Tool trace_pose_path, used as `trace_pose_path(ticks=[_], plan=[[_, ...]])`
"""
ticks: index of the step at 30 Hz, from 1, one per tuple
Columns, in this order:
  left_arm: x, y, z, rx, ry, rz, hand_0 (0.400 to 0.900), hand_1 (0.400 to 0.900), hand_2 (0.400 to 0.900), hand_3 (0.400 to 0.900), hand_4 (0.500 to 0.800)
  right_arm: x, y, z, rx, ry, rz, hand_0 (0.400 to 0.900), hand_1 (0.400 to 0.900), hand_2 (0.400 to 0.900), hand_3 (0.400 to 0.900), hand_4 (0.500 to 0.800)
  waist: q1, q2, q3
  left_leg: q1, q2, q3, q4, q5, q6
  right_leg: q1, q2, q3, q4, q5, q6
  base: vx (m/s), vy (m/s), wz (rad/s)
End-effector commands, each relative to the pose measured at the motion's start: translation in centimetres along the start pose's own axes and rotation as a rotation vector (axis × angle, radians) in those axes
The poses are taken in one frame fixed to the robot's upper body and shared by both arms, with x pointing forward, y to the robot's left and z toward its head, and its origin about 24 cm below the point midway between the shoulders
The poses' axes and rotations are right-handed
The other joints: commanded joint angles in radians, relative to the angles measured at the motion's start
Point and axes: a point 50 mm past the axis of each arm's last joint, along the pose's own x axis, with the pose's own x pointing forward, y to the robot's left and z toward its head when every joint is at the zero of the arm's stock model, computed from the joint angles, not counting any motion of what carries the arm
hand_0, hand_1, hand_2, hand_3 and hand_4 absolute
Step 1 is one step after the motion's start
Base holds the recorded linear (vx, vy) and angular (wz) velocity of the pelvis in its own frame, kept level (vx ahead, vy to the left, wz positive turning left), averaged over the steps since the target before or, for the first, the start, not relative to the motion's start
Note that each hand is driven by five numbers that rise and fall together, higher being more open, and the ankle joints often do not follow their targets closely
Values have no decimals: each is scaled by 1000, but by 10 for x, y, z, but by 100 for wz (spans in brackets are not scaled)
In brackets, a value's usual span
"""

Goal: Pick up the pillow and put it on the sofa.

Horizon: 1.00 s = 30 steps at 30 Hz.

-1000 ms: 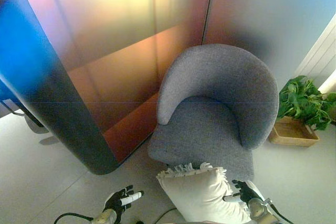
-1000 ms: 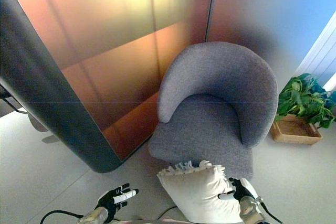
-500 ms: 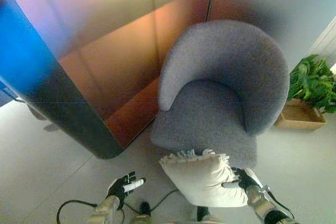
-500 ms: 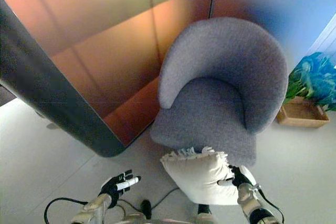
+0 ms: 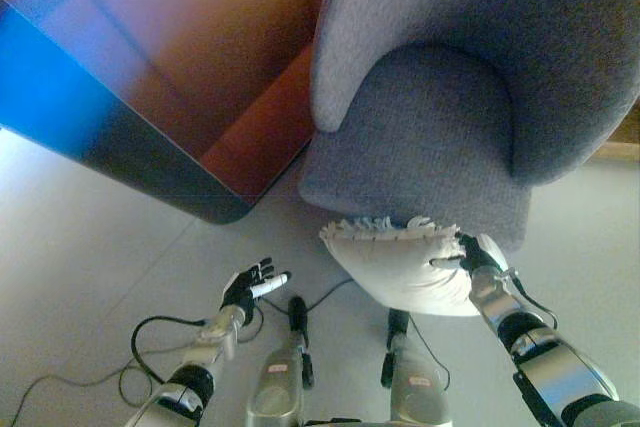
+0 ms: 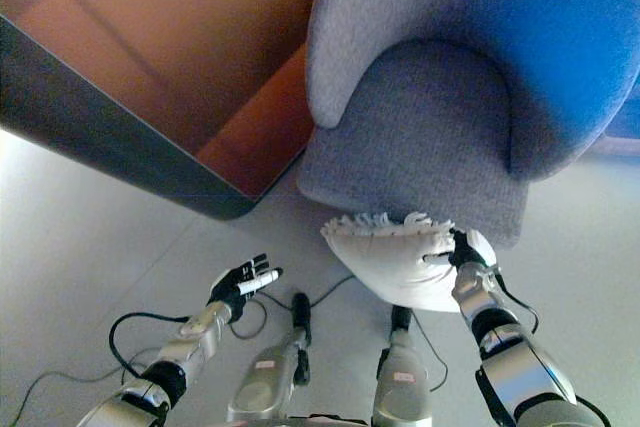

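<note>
Below sofa front – right robot hand open at pillow; left robot hand spread, empty.

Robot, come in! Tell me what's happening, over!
Right hand open at pillow; left hand open, empty. Pillow rests just short of grey sofa. Nothing in the way.

The 2 head views look steeply down from just above the robot's arms, set slightly apart side by side. Both share the rounded grey fabric armchair ahead, the pale floor and the dark curved panel at left.
</note>
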Motion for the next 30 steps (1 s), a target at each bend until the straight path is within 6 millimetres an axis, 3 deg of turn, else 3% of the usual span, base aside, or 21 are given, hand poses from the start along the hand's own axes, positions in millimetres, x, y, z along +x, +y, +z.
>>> trace_pose_path(ticks=[1, 10, 28, 29, 30], plan=[[4, -1, 36, -21, -178, -5, 900, 900, 900, 900, 800, 11, -49, 24, -13, -45, -156, 900, 900, 900, 900, 800, 16, -20, 6, -67, 14, -57, 148, -93, -18, -107, -107, 58, 130, 5, 87, -92, 1, -2], [5, -5, 80, -76, -343, -42, 900, 900, 900, 900, 800, 17, -83, 46, 8, -56, -173, 900, 900, 900, 900, 800, 34, 1, 73, -155, -9, -78, 183, -87, -12, -195, -109, 52, 173, 7, 79, -65, 7, -2], [-4, -19, 122, -102, -498, -89, 900, 900, 900, 900, 800, 18, -119, 72, -65, -42, -180, 900, 900, 900, 900, 800, 65, 31, 73, -336, -33, -109, 242, -75, 1, -362, -99, 43, 239, 4, 65, -9, 2, -1], [-4, -20, 123, -102, -502, -88, 900, 900, 900, 900, 800, 18, -120, 72, -69, -34, -178, 731, 731, 731, 731, 699, 67, 31, 73, -343, -34, -111, 243, -74, 2, -368, -97, 43, 241, 4, 65, 0, 0, 0], [-4, -20, 124, -102, -504, -87, 900, 900, 900, 900, 800, 18, -121, 72, -70, -34, -179, 514, 514, 514, 514, 568, 69, 31, 73, -346, -34, -111, 243, -73, 2, -371, -97, 42, 242, 4, 64, 0, 0, 0]])
